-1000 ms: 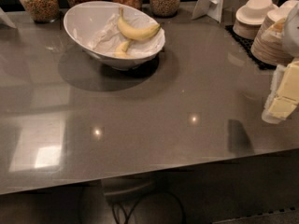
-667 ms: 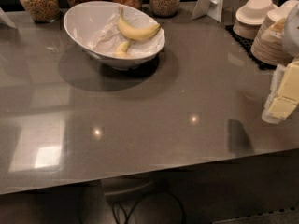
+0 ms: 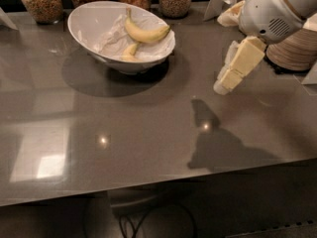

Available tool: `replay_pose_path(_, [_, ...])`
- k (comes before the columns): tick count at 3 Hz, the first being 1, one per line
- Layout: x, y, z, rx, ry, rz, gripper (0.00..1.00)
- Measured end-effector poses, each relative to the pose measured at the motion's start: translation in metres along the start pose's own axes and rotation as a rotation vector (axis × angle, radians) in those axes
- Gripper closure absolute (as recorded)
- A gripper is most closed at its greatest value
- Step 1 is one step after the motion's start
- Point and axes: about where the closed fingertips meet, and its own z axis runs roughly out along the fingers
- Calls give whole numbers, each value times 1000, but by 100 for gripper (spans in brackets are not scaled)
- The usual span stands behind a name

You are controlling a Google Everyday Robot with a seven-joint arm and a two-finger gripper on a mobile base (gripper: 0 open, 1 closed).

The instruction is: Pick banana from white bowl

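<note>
Gripper (image 3: 224,83) hovering above table (image 3: 124,148) at right, tilting down-left, well apart from bowl (image 3: 81,33); spread open. Arm (image 3: 277,9) entering from upper right. Banana (image 3: 146,33) lying in bowl on crumpled paper (image 3: 110,37), stem pointing up-left, other end nearing right rim. Smaller banana (image 3: 130,51) lying just below it. Bowl sitting at back left of table. Jars (image 3: 42,1) standing behind bowl. Plate stack (image 3: 297,51) sitting at right, behind arm. Gripper shadow (image 3: 205,115) falling on table.
</note>
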Motion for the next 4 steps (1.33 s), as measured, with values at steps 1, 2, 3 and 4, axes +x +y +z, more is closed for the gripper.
replay_pose_path(1, [-51,-41,39,-43,-232,-28,0])
replay_pose_path(2, [-51,-41,39,-43,-232,-28,0])
replay_pose_path(3, [-58,-45,42,-29,-237,-60,0])
replay_pose_path(4, [-75,-58,50,8,-243,-139,0])
